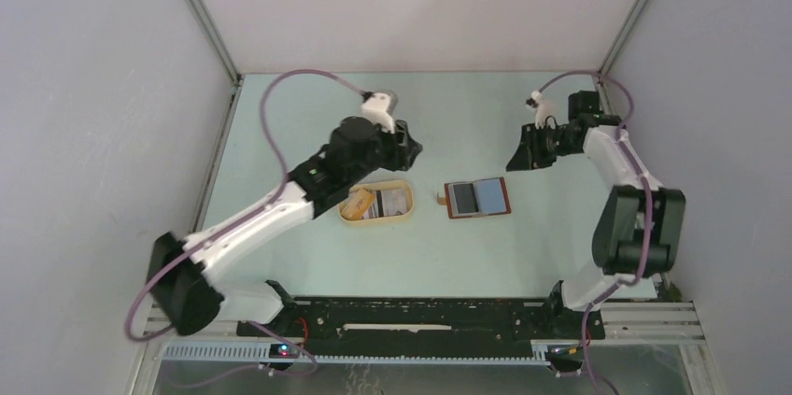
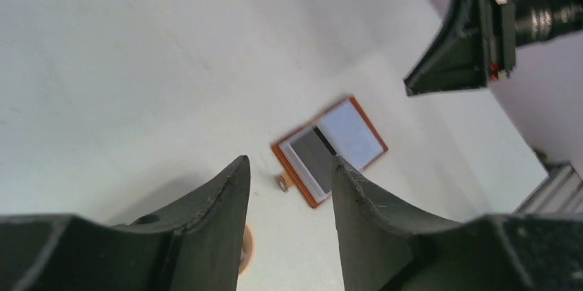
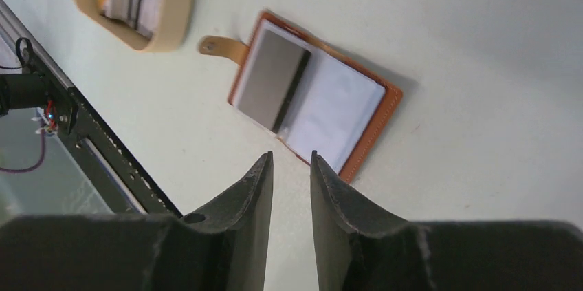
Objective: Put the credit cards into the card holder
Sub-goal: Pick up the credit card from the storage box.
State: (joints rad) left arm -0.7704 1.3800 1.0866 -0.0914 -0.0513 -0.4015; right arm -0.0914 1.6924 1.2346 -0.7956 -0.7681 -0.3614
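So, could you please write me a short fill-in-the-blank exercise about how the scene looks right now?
1. The card holder lies ____, pockets facing up.
2. The left gripper and the right gripper both hold ____.
3. The cream tray lies much nearer the ____ gripper.
Missing words: open; nothing; left.

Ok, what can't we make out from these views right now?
- Cards in the tray: too small to count in the top view; cut by the top edge in the right wrist view.
- Tray in the left wrist view: only a sliver shows, behind the left fingers.
- Holder pockets: blurred in the left wrist view; how many cards they hold, no view settles.
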